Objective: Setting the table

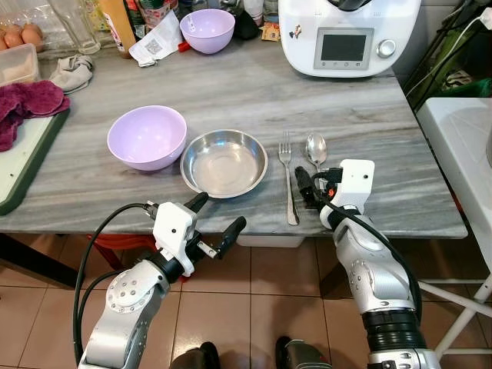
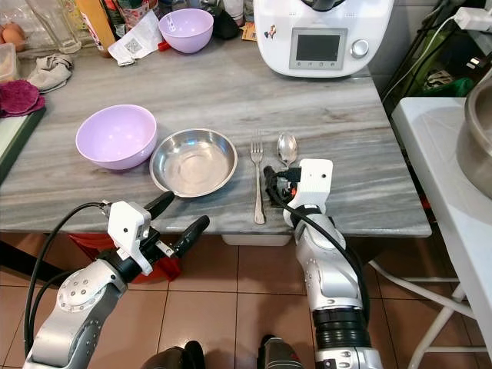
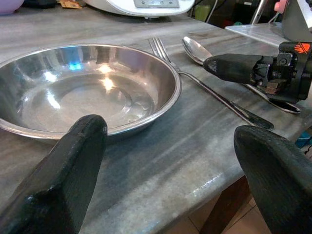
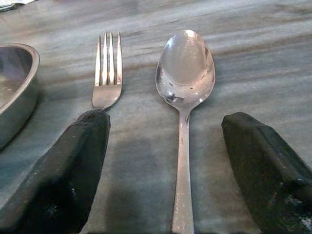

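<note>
With the right end effector (image 1: 311, 184) released astride the spoon (image 4: 184, 83) beside the fork (image 4: 107, 73) on the tabletop (image 1: 231, 92), closing off-centre could skid the spoon; the left end effector (image 1: 217, 217) is released too.

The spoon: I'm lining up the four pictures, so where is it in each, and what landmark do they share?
Left eye: spoon right of centre, its handle running under the right tool.
Right eye: spoon near centre, right of the fork.
Left wrist: spoon upper right, beyond the steel dish.
Right wrist: spoon centre, between the fingers.
Shared landmark: the fork, lying beside it.
</note>
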{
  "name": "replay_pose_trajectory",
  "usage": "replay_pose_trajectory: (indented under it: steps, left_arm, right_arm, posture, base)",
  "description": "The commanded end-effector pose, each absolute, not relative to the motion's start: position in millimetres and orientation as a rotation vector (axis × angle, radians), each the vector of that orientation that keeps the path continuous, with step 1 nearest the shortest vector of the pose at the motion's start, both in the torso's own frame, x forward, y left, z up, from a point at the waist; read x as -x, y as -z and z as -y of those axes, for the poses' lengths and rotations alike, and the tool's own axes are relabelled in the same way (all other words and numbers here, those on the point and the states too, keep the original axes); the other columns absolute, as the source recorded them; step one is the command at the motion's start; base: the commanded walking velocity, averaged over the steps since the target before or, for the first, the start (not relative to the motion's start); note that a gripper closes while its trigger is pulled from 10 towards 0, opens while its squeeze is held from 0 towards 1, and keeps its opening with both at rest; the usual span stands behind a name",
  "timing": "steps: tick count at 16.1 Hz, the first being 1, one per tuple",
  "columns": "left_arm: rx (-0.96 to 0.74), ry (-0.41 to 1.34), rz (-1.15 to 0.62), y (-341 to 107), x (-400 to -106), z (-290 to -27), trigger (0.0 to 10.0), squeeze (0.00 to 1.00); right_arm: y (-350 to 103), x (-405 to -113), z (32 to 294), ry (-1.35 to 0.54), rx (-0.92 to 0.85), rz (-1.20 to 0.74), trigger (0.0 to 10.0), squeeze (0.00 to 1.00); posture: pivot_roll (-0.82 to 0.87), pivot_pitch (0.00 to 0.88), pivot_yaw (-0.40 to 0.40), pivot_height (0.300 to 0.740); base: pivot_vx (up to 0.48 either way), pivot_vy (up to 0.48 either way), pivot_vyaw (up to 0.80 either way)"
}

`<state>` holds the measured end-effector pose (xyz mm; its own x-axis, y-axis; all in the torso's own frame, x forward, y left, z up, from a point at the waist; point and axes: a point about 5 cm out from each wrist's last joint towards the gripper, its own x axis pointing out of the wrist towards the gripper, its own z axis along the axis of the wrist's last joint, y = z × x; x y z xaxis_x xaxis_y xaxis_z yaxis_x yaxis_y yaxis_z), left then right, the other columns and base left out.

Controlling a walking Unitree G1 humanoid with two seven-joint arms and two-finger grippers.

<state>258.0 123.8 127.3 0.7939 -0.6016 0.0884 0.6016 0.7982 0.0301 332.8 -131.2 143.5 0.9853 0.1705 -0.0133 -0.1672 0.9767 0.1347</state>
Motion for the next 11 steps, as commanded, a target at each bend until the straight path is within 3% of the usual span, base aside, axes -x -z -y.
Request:
replay_pose_trajectory:
  steps: [1,2,3,4,5,11]
  left_arm:
    - [-0.007,0.641,0.073,-123.8,-257.0,-124.2,10.0,0.0]
    - [-0.005,0.641,0.074,-124.2,-257.6,-123.3,10.0,0.0]
    - [-0.004,0.64,0.075,-124.5,-258.1,-123.0,10.0,0.0]
    - [-0.004,0.64,0.076,-124.5,-258.2,-123.0,10.0,0.0]
    - [-0.005,0.639,0.078,-124.9,-258.6,-123.2,10.0,0.0]
    - [0.0,0.633,0.1,-129.4,-260.1,-122.6,10.0,0.0]
  right_arm:
    - [-127.9,-327.0,127.5,-0.189,-0.146,-0.092,10.0,0.98]
    - [-128.2,-325.5,129.4,-0.184,-0.142,-0.083,10.0,0.91]
    - [-131.0,-325.4,131.6,-0.179,-0.135,-0.064,10.0,0.67]
    - [-132.7,-325.5,132.3,-0.178,-0.131,-0.054,10.0,0.67]
    - [-136.3,-325.8,132.8,-0.183,-0.124,-0.035,10.0,0.0]
    - [-161.2,-325.2,134.3,-0.178,-0.039,0.099,10.0,0.0]
  posture:
    - [-0.15,0.22,0.028,0.74]
    - [-0.15,0.22,0.028,0.74]
    - [-0.15,0.219,0.03,0.74]
    - [-0.15,0.219,0.03,0.74]
    - [-0.15,0.219,0.03,0.74]
    - [-0.15,0.212,0.026,0.74]
  base:
    - [0.0,0.0,0.0]
    - [0.0,0.0,0.0]
    - [0.0,0.0,0.0]
    - [0.0,0.0,0.0]
    - [0.0,0.0,0.0]
    - [0.0,0.0,0.0]
